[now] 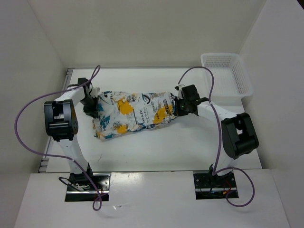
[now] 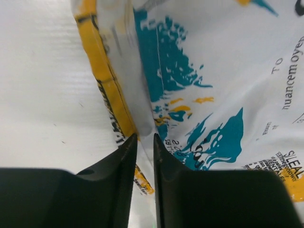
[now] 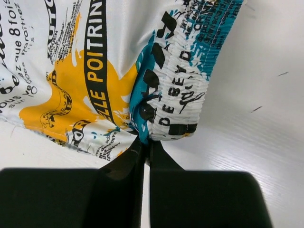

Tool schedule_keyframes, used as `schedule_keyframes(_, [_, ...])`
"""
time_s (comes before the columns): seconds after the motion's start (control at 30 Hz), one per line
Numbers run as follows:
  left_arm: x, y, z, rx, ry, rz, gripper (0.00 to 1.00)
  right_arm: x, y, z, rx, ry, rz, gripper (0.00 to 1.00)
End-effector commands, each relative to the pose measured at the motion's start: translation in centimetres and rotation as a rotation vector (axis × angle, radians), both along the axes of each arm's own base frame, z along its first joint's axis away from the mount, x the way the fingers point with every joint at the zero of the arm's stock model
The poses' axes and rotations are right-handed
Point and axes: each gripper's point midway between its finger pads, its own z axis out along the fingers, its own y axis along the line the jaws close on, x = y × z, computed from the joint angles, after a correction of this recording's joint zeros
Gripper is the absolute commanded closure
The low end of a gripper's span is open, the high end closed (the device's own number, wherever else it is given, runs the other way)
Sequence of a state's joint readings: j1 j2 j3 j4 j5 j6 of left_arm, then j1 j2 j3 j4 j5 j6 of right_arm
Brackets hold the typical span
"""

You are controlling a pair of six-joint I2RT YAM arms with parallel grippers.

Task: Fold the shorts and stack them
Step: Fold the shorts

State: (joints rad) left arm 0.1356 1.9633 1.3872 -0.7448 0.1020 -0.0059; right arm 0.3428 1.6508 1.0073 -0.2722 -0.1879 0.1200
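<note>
The shorts [image 1: 135, 113] are white cloth with yellow and teal patches and dark lettering. They stretch across the middle of the table between my two grippers. My left gripper [image 1: 93, 105] is slightly open at the shorts' left edge; in the left wrist view the cloth [image 2: 199, 85] runs into the narrow gap at my gripper [image 2: 145, 137]. My right gripper [image 1: 183, 105] is shut on the elastic waistband at the right end; in the right wrist view the gathered waistband [image 3: 183, 90] sits pinched at my gripper [image 3: 146, 142].
A white plastic mesh basket [image 1: 226, 72] stands at the back right corner of the table. White walls enclose the table at the left, back and right. Purple cables loop from both arms.
</note>
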Motion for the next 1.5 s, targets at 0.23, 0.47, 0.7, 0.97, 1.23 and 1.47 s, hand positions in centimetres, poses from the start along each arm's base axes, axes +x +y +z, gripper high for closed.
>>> schedule_keyframes(0.23, [3.7, -2.3, 5.3, -0.042, -0.160, -0.065, 0.69, -1.2, -1.5, 3.1, -0.084, -0.072, 0.055, 1.00])
schedule_keyframes(0.47, [7.2, -8.5, 8.8, -0.103, -0.285, -0.214, 0.58, 1.5, -3.9, 5.1, -0.238, -0.203, 0.032, 1.00])
schedule_keyframes(0.7, [8.4, -14.7, 7.7, -0.165, -0.266, -0.343, 0.54, 4.6, -11.6, 10.2, -0.413, -0.350, -0.087, 1.00])
schedule_keyframes(0.97, [10.4, -26.9, 6.1, -0.249, -0.293, -0.573, 0.50, 3.9, -14.2, 12.5, -0.596, -0.439, -0.031, 1.00])
schedule_keyframes(1.23, [12.0, -33.6, 4.8, -0.276, -0.330, -0.677, 0.48, 4.3, -17.5, 16.6, -0.756, -0.528, -0.065, 1.00])
schedule_keyframes(1.47, [11.7, -31.3, 8.5, -0.290, -0.372, -0.648, 0.42, 4.7, -19.5, 19.6, -0.801, -0.587, -0.100, 1.00])
